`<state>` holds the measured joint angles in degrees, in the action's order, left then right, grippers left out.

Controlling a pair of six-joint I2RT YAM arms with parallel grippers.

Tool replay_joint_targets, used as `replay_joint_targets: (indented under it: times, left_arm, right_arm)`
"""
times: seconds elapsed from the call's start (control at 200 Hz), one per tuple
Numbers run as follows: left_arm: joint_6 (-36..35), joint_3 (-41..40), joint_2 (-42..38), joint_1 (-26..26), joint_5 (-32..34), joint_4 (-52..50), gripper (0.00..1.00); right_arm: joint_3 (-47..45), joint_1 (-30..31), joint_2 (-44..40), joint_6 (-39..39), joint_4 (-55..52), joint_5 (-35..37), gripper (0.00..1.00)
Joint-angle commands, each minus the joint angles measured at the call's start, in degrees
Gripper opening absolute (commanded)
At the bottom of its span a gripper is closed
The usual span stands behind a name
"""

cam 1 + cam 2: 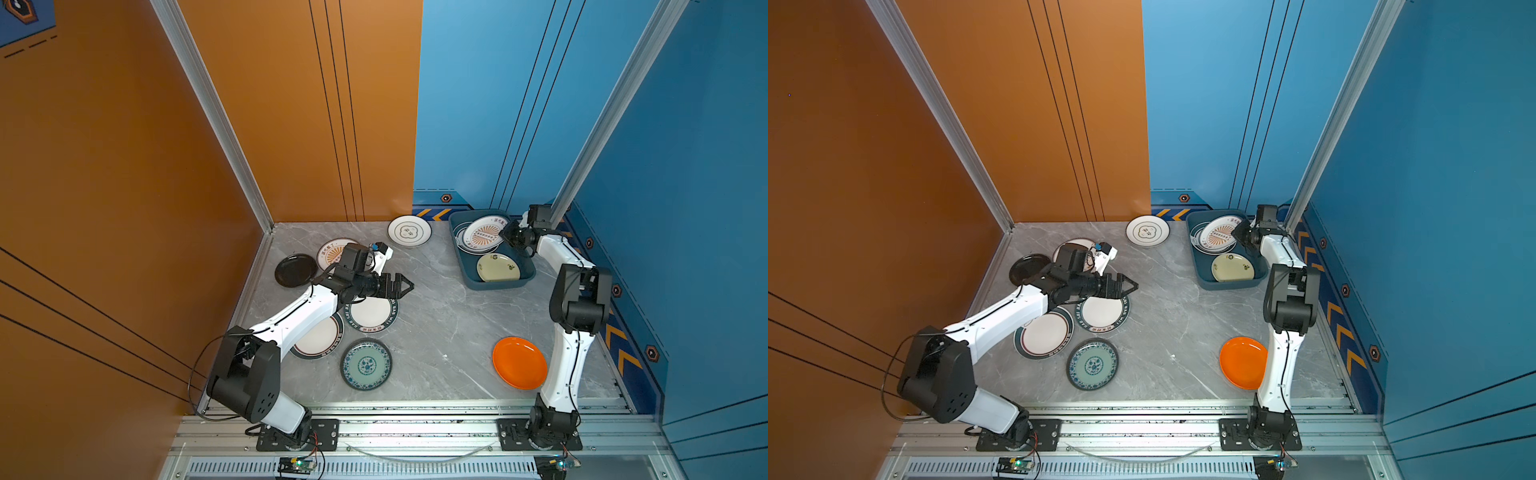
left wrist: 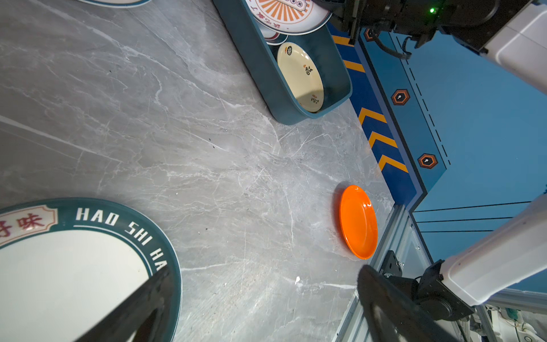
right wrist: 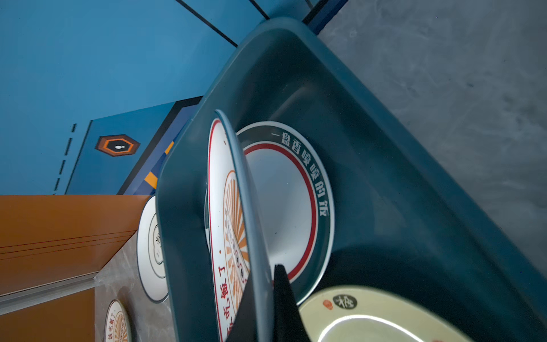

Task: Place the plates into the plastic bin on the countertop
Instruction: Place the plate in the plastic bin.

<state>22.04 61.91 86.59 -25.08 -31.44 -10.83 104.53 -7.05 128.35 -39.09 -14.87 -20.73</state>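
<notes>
The plastic bin (image 1: pixel 460 259) stands at the back right of the countertop (image 1: pixel 440 332). Flat inside it lie a cream plate (image 1: pixel 498 267) and a green-rimmed plate (image 3: pixel 284 201). My right gripper (image 3: pixel 265 275) is shut on the rim of a sunburst plate (image 1: pixel 482 235), which is tilted over the green-rimmed one. My left gripper (image 1: pixel 409 286) hangs open and empty above another green-rimmed plate (image 1: pixel 374 313). Loose on the countertop are an orange plate (image 1: pixel 519 363), a teal floral plate (image 1: pixel 366 364), a black plate (image 1: pixel 296 270), a second sunburst plate (image 1: pixel 330 253) and a white plate (image 1: pixel 409 231).
A third green-rimmed plate (image 1: pixel 320 338) lies partly under my left arm. An orange wall (image 1: pixel 124 208) closes the left side, a blue wall the right, and a half orange, half blue wall (image 1: pixel 685 208) the back. An aluminium rail (image 1: pixel 415 428) runs along the front edge. My right arm rises beside the orange plate.
</notes>
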Motion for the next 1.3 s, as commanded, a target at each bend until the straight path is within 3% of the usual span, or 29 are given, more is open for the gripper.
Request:
replay_joint_targets:
  times: [0.0,0.305,0.501,0.966,1.297]
  left_arm:
    - [-1.6,-0.6,-2.2,-0.5,1.3,-2.1,0.98]
    - [-2.6,-0.4,-3.4,-0.2,2.3,-4.3,0.98]
    - [-2.5,-0.4,-3.4,-0.2,2.3,-4.3,0.98]
    - [-2.5,-0.1,-3.1,-0.2,2.1,-4.3,0.98]
    - [-3.7,0.9,-2.7,-1.4,2.3,-5.8,0.98]
  right_arm:
    - [3.9,0.9,1.3,-1.7,-1.1,1.1,0.00]
    - [7.3,2.2,5.5,-1.9,-4.5,4.0,0.00]
    - [8.8,2.7,7.3,-1.2,-7.6,5.4,0.19]
    - [12.0,4.6,9.0,3.3,-13.6,10.3,0.33]
    - [18.2,7.3,9.1,9.8,-21.7,20.2,0.46]
